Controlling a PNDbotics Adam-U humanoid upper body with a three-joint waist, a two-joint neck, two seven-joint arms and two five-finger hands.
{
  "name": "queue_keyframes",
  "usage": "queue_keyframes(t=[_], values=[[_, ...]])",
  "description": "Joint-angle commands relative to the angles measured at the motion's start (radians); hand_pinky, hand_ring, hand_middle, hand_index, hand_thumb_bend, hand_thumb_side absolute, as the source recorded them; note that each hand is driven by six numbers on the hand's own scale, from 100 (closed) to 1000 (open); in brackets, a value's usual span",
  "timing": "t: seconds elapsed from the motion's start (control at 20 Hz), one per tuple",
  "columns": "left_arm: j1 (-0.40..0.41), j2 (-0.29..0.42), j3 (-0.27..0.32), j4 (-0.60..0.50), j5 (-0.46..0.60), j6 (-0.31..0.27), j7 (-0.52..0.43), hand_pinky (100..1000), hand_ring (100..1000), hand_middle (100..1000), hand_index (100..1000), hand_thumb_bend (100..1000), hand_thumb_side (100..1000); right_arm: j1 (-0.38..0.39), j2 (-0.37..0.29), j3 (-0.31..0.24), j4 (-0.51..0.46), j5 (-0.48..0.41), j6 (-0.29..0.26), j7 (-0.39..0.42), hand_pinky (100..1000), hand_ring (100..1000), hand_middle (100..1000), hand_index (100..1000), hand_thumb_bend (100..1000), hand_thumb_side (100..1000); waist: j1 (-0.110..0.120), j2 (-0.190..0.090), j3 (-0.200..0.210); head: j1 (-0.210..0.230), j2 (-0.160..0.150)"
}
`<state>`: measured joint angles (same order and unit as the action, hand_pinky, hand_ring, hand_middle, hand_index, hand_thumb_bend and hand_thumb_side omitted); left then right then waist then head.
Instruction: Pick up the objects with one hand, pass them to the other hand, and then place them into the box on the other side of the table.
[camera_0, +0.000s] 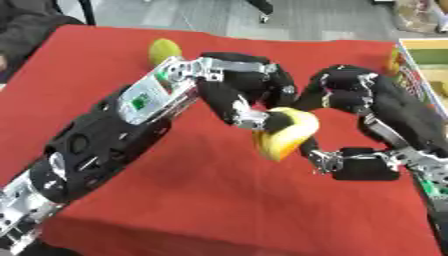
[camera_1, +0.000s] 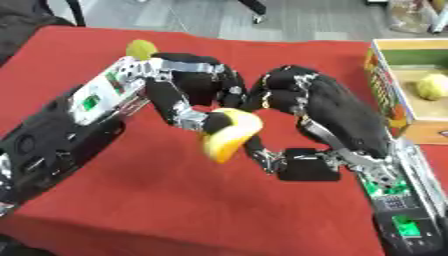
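Left robot hand (camera_0: 241, 82): entered from the left side over the red worktop (camera_0: 192, 190); its fingers (camera_0: 249, 117) are curled down onto a yellow curved object (camera_0: 284, 132), which is held above the cloth at mid-table. Right robot hand (camera_1: 302, 97): brought in from the right, its palm facing the left one; its fingers (camera_1: 267, 152) are bent beneath and beside the same yellow curved object, so the piece is gripped between both hands at once. Whether the object is a banana or another fruit cannot be told; only a yellow skin and a paler inner face are seen.

Round yellow-green object (camera_0: 164, 50): set on the worktop at the far side, just behind the left forearm, untouched by either hand.

Box (camera_1: 394, 85): placed at the right edge of the worktop, with printed coloured walls and a pale floor. One round yellow-green item (camera_1: 431, 86) is seen lying inside it. The box is kept well apart from the held object, with the right arm lying between them.
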<state>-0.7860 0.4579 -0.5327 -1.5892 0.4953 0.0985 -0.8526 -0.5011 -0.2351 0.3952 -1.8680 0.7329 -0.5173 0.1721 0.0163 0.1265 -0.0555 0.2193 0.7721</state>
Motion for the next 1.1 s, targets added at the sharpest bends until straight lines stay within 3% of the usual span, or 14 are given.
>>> queue_keyframes(t=[0.05,0.3,0.4,0.7,0.95,1.1], values=[[-0.021,0.003,0.008,-0.013,-0.01,-0.003,-0.004,616,380,319,388,188,279,-0.01,-0.008,-0.007,-0.006,-0.016,0.015,-0.007,700,617,543,581,100,258,0.0,-0.02,-0.001,0.004,-0.002],[-0.02,0.005,0.012,0.004,-0.036,-0.014,0.0,631,406,349,418,203,285,-0.009,-0.007,-0.006,-0.005,-0.035,0.023,-0.008,692,612,534,509,100,236,0.0,-0.019,-0.001,0.004,-0.002],[-0.019,0.008,0.021,0.014,-0.054,-0.025,0.009,649,437,385,451,254,297,-0.009,-0.007,-0.007,-0.005,-0.039,0.025,-0.007,690,611,535,493,100,224,0.0,-0.019,-0.001,0.004,-0.002],[-0.007,0.031,0.095,0.056,-0.149,-0.109,0.04,705,564,525,599,651,474,-0.006,-0.007,-0.009,-0.004,-0.038,0.029,-0.008,688,611,535,474,100,211,0.001,-0.019,0.0,0.002,-0.002],[0.005,0.053,0.204,0.088,-0.231,-0.204,0.121,725,612,575,648,792,511,-0.004,-0.007,-0.011,-0.002,-0.036,0.03,-0.008,688,611,535,471,100,201,0.001,-0.019,0.002,-0.005,-0.002],[0.015,0.074,0.276,0.089,-0.262,-0.241,0.182,727,615,580,657,799,522,-0.003,-0.007,-0.014,-0.001,-0.034,0.031,-0.01,688,611,536,471,100,196,0.002,-0.018,0.004,-0.01,-0.002]])
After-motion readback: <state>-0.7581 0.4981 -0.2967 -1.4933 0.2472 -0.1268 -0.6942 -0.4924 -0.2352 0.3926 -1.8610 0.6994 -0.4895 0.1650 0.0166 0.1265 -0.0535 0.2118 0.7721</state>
